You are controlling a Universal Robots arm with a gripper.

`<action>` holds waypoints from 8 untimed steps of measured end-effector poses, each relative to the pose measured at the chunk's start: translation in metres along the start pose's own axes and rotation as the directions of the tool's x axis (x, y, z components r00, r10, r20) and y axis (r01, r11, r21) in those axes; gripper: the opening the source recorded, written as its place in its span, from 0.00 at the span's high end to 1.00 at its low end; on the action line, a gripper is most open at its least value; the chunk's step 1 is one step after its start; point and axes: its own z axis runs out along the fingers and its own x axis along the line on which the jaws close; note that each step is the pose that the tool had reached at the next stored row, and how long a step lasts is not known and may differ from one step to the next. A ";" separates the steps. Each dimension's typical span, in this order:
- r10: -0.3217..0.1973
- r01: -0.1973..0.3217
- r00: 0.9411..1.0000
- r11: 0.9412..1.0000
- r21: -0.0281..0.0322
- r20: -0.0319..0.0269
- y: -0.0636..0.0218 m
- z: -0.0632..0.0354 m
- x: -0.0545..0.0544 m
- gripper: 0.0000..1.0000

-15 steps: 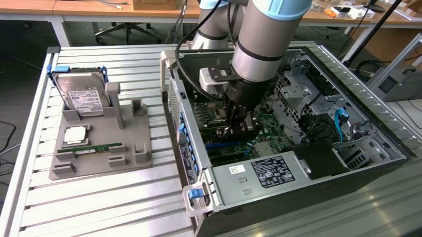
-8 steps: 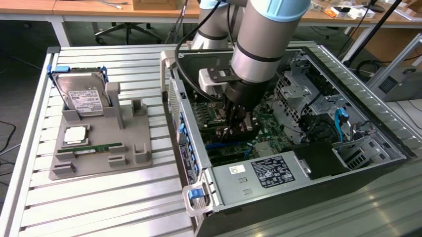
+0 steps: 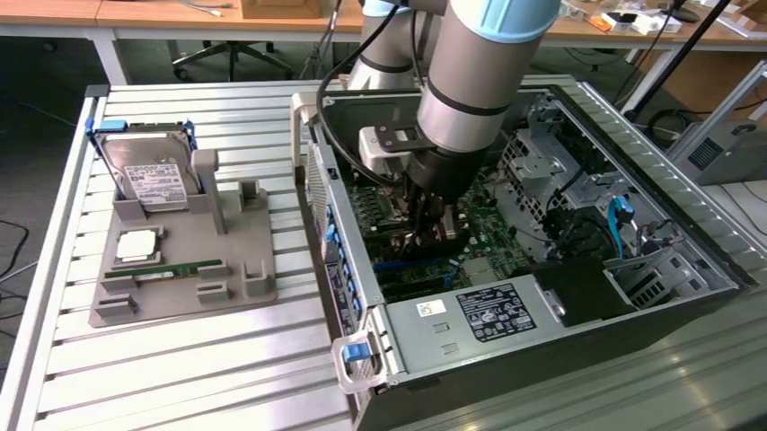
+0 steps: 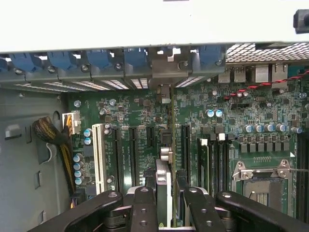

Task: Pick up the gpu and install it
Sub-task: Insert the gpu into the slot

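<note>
Nearest to me, the claw (image 4: 169, 209) was pinching the gpu (image 4: 164, 186) by its upper edge, low inside the open case (image 3: 671, 211). The card stood on edge over the motherboard (image 4: 241, 116), between two black slots (image 4: 185, 150). Whether its lower edge touched a slot, I could not tell.

The danger, I judged, was a small misalignment. The contacts could land on a slot's rim, or the card could tilt in the pinch and jam. Further on, its metal end was close to the rear wall with the blue latches (image 4: 99, 58) and might catch there.

Room was narrow on both sides of the card and free only upward. The cable bundle (image 4: 48, 133) lay well apart. Far off on the counter (image 3: 180, 377), the tray (image 3: 246, 287) held the hard drive (image 3: 154, 175).
</note>
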 end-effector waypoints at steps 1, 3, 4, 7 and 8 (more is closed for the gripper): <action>0.000 0.000 1.000 1.000 0.000 0.000 0.0003 0.0003 0.000 0.73; 0.000 0.000 1.000 1.000 0.000 0.000 0.0012 0.0011 0.000 0.73; 0.000 0.000 1.000 1.000 0.000 0.000 0.0016 0.0015 0.000 0.73; 0.000 0.000 1.000 1.000 0.000 0.000 0.0023 0.0026 0.000 0.73; 0.000 0.000 1.000 1.000 0.000 0.000 0.0024 0.0029 0.000 0.73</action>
